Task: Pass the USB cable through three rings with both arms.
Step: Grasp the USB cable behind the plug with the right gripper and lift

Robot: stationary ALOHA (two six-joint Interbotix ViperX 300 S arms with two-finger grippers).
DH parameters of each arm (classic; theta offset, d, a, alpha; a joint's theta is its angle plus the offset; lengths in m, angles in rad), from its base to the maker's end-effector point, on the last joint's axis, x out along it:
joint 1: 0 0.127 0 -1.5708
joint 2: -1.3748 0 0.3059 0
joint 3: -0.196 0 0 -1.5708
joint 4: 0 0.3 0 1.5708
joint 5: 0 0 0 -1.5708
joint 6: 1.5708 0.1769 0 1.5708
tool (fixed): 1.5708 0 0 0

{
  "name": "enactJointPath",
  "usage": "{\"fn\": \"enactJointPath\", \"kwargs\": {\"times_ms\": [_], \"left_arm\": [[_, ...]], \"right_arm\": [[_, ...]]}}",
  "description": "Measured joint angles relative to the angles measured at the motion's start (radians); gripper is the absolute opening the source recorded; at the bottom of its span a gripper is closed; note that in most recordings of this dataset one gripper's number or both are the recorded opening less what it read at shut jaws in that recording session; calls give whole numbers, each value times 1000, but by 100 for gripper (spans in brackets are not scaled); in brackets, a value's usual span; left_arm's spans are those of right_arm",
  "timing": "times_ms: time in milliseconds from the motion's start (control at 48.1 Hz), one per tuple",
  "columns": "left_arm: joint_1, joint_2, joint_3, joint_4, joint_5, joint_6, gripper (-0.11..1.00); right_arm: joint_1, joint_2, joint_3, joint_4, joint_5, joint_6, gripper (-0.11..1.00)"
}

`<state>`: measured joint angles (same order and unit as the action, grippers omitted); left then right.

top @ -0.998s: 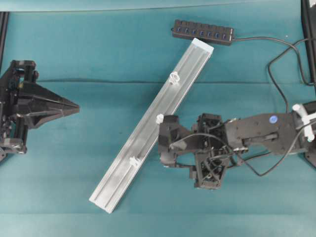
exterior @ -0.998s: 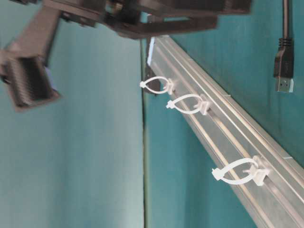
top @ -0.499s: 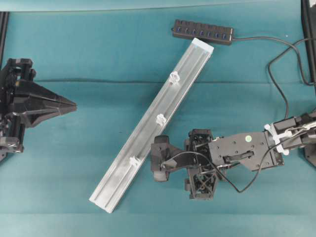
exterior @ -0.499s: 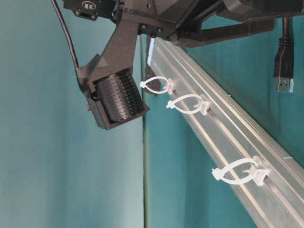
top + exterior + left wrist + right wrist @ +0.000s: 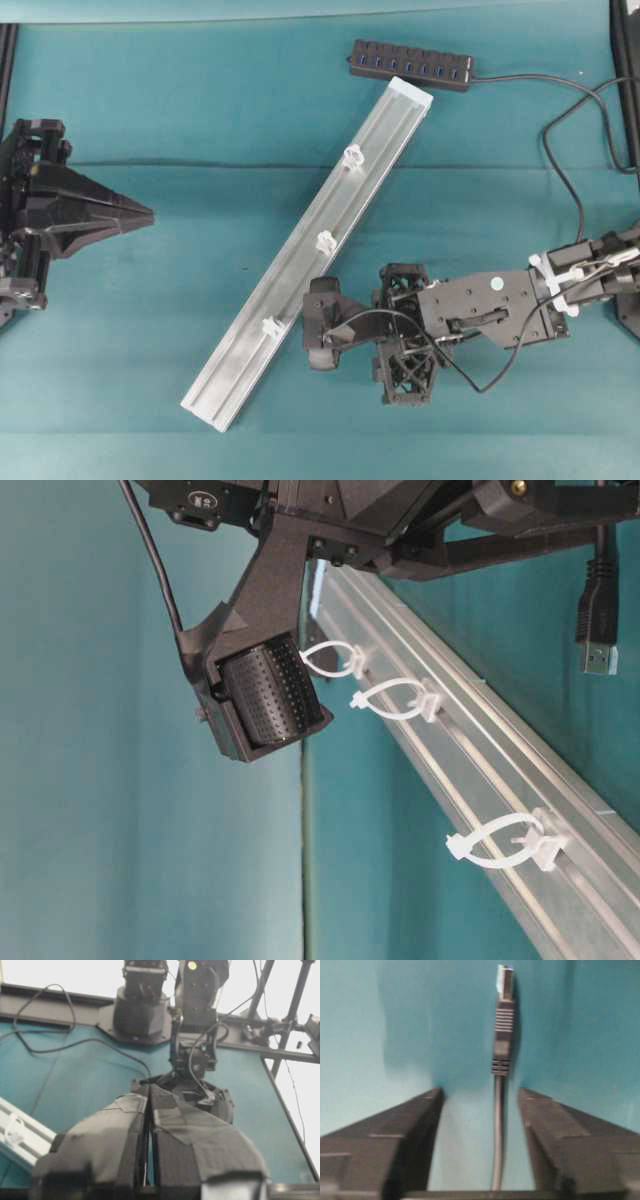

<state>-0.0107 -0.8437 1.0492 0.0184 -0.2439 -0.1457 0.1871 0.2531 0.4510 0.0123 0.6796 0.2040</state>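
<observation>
The right end effector (image 5: 479, 1110) is straddling the USB cable (image 5: 501, 1040) with its jaws apart, the cord running up the gap between the two fingers and the plug lying just beyond the tips on the teal worktop (image 5: 200, 100); neither finger is touching the cord, so nothing is gripped yet. In the overhead view this end effector (image 5: 320, 323) is sitting just beside the lower stretch of the silver rail (image 5: 310, 255), near the lowest of the three rings (image 5: 270, 326). The left end effector (image 5: 140, 212) is resting well apart from the rail with its fingers pressed together, holding nothing.

The likely step in hand is closing on the cord behind the plug. The risks from here are these: the thin cord could be squirming sideways as the fingers are closing, leaving a weak or skewed pinch; a grip too far behind the plug would be leaving the tip drooping and missing a ring; and the wrist is working close enough to the rail to be nudging it out of line.
</observation>
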Motion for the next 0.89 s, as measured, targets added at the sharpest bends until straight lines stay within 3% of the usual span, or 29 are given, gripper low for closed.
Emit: {"fn": "enactJointPath", "kwargs": {"times_ms": [250, 395, 894], "left_arm": [[0, -2, 0, 0, 0, -5, -1], [0, -2, 0, 0, -2, -5, -1], [0, -5, 0, 0, -2, -9, -1]], "right_arm": [[3, 2, -2, 3, -3, 0, 29], [5, 2, -3, 6, -5, 0, 8], [2, -9, 2, 5, -3, -11, 7]]}}
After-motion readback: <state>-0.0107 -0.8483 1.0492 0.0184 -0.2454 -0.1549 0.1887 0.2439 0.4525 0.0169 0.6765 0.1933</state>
